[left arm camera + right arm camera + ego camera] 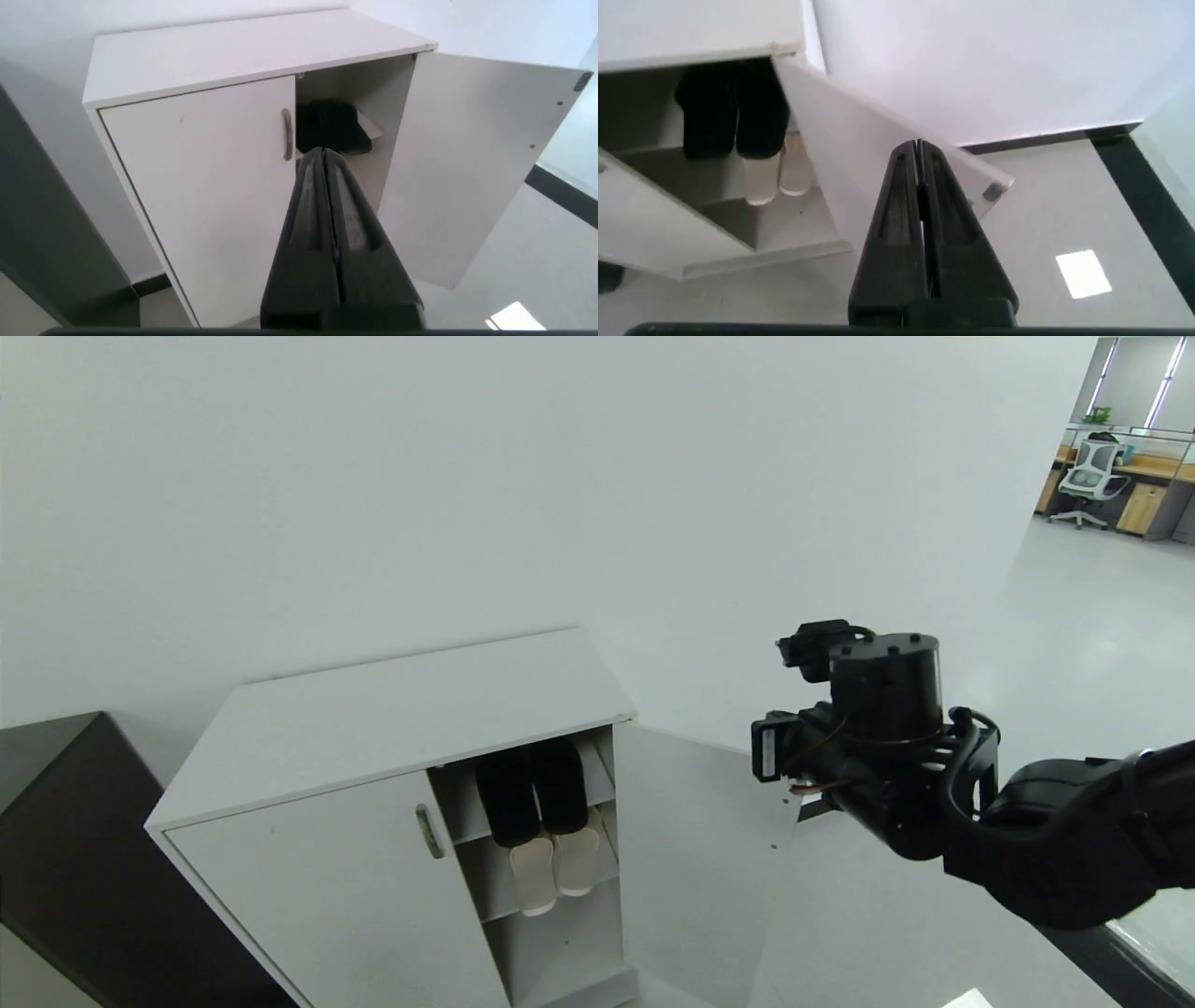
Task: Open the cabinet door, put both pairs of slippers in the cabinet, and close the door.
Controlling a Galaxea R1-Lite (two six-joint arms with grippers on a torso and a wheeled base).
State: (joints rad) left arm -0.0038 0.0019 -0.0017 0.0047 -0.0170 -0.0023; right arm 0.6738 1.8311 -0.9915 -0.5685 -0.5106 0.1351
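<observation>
White laminate cabinet [401, 709] stands with its right door [700, 821] swung open. Black slippers [532, 793] are shelved above cream slippers [555, 873]. The left claw [323, 151] and right claw [918, 145] are both pressed together.

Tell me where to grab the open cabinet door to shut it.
I'd pinch the open door at its free vertical edge, near the top corner, coming from the robot's right. It stands swung wide. That edge is bare, farthest from the cabinet, and close to the shut right gripper.
</observation>
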